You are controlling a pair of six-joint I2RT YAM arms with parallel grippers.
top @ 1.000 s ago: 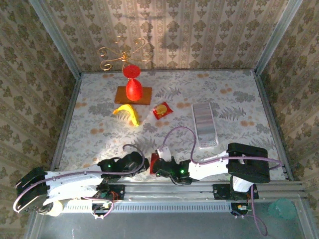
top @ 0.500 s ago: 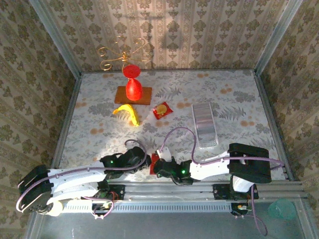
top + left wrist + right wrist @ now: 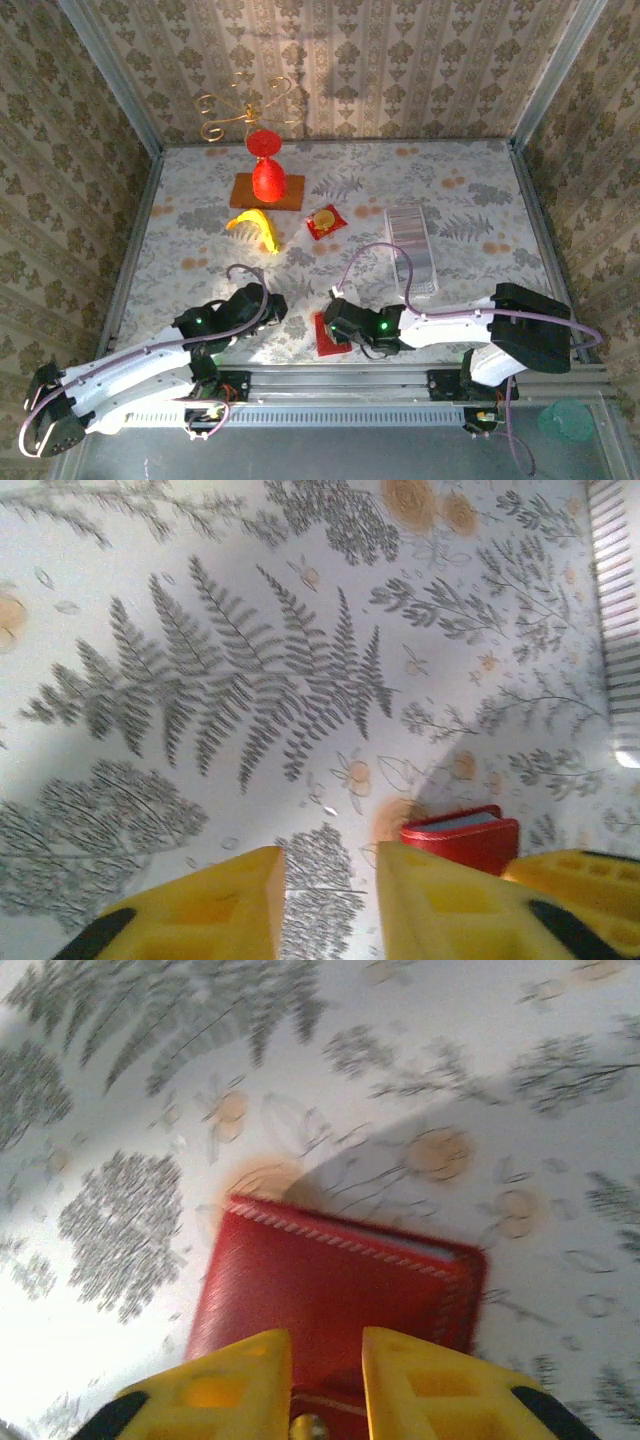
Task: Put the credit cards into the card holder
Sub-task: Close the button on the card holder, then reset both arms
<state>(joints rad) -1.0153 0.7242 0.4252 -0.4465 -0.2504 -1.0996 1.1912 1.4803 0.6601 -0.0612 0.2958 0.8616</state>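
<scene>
Right gripper [image 3: 325, 1348], fingers narrowly parted over the card holder [image 3: 335, 1285] at its clasp edge (grip cannot be told); left gripper [image 3: 328, 870] parted, holding nothing. Holder likely light, stiff, slick: pinch its edge.

no readable text, labels, brands or numbers on anything

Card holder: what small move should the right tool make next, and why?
Probably open the fingers wider and back off the holder. The card holder lies shut on the table, the right tool straddles its clasp, and the credit cards are inside.
</scene>
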